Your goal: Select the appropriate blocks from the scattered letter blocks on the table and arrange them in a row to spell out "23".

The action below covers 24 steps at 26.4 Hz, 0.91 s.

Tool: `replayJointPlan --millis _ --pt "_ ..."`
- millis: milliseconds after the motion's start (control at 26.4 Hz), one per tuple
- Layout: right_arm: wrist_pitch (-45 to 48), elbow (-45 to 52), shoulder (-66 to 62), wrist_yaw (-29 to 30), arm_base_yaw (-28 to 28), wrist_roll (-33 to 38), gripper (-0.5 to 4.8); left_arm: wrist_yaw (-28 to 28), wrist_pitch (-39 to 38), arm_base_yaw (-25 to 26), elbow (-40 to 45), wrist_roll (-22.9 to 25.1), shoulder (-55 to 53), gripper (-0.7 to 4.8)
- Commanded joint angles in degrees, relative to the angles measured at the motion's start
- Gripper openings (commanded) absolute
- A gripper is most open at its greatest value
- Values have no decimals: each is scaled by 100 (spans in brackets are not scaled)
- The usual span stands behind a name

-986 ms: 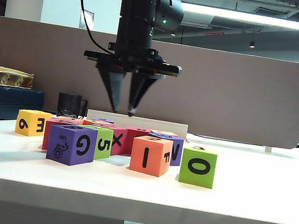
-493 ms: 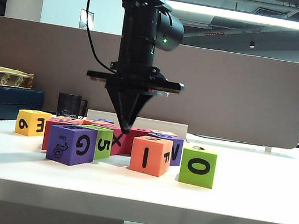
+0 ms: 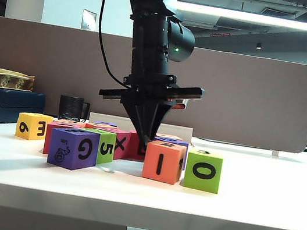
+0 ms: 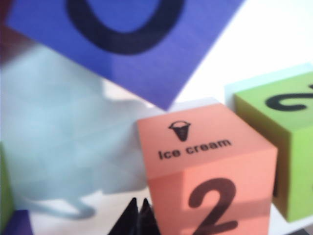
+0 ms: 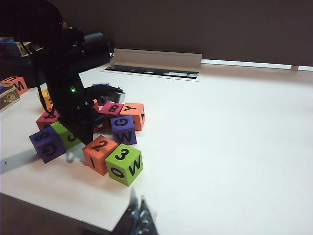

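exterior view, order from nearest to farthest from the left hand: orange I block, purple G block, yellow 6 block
The left hand, shut, points down just left of the orange block.
1. orange I block, right beside the hand's tips, to their right
2. purple G block, front left of the cluster
3. yellow 6 block, far left end of the blocks

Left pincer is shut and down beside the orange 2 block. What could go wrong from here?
1. The shut left pincer sits against the orange block, apparently pushing it. An off-centre push could twist its 2 face.
2. The orange block is already near the lime green block; more push could knock it and skew the row.
3. The purple block and others crowd behind, so the pincer may drag them.
The right pincer hangs shut, away from the blocks.
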<state>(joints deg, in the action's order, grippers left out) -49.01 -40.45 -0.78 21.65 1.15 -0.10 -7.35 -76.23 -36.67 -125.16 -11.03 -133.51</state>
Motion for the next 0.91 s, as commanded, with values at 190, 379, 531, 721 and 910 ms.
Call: replayJointPlan --millis 190,379,531,721,910 --pt "63 -15 57 -13 0 -20 -1 -363 -17 -129 -15 -144 31 -6" --pt "63 -15 57 -13 0 -20 -1 -560 -22 -164 -15 -195 26 -6" --pt "63 -15 57 -13 0 -20 -1 -601 -37 -170 -15 -391 26 -6" --pt "63 -15 57 -13 0 -20 -1 -728 -22 -173 -15 -555 26 -6" --pt "63 -15 57 -13 0 -20 -1 -857 4 -175 -15 -649 26 -6"
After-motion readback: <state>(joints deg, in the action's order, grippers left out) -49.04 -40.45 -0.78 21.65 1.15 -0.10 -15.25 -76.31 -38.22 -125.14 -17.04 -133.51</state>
